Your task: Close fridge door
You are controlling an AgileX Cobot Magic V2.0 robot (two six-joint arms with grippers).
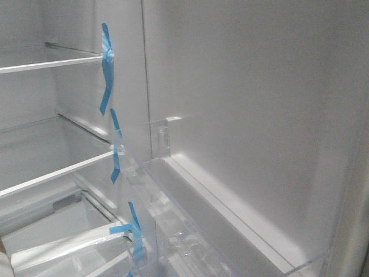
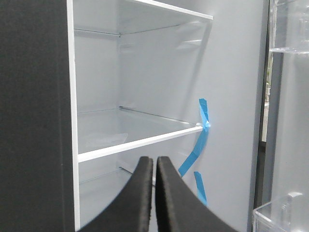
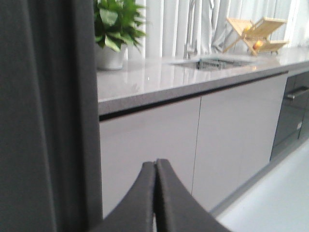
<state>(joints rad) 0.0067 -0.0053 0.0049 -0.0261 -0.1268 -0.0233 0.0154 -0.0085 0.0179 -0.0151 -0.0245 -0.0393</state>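
Black fingertips sit closest to you in both wrist views. Your left gripper (image 2: pixel 154 193) has its pads pressed together with nothing between them; your right gripper (image 3: pixel 155 193) is the same, closed and empty.

Beyond the left fingers: the open fridge interior, a white-edged glass shelf (image 2: pixel 140 142) just above the tips, blue tape (image 2: pixel 200 140) hanging at its end. A dark panel (image 2: pixel 34 116) fills the side next to those fingers; you cannot tell from here what it belongs to.

Fridge door (image 1: pixel 259 115) stands open: in the front view its white inner face fills the right half, a clear bin (image 1: pixel 190 231) along its base. More blue tape marks the shelf ends there.

Beside the right fingers, a dark grey surface (image 3: pixel 48 116) runs close alongside, likely the door's outer face. Past the fingertips: light-grey cabinet doors (image 3: pixel 193 145) under a counter (image 3: pixel 159 77), potted plant (image 3: pixel 116 29), sink (image 3: pixel 212 62), wooden rack (image 3: pixel 256 31).

No readable writing anywhere.
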